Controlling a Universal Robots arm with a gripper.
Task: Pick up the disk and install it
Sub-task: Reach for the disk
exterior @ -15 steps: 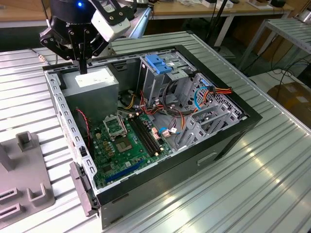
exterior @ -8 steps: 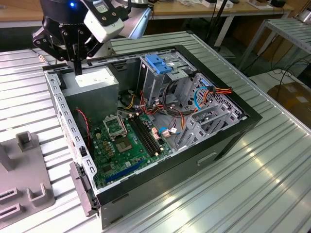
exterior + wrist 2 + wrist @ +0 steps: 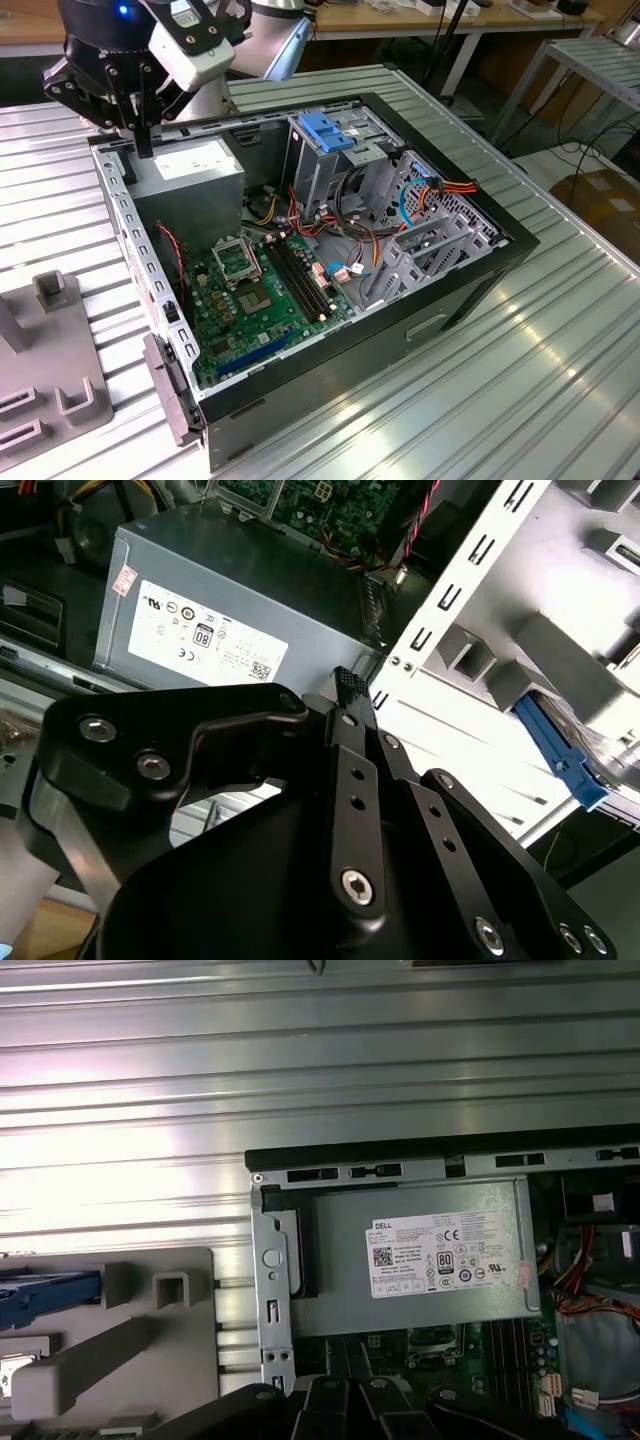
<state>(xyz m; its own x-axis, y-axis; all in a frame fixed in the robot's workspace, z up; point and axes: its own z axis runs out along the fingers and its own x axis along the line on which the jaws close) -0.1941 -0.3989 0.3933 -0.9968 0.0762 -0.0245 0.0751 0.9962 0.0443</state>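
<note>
Blue-railed disk [image 3: 50,1295] sits in the grey holder [image 3: 180,1380] outside the case wall [image 3: 272,1290], rail roughly square to it, well off sideways from the gripper [image 3: 346,686]. Its 2 fingers look pinched together, empty, over the power supply [image 3: 230,610].

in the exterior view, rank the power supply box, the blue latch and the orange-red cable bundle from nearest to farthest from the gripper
1. power supply box, next to the gripper, at the exterior view's left end of the case.
2. blue latch, atop the drive cage, mid-case.
3. orange-red cable bundle, toward the exterior view's right end.
</note>
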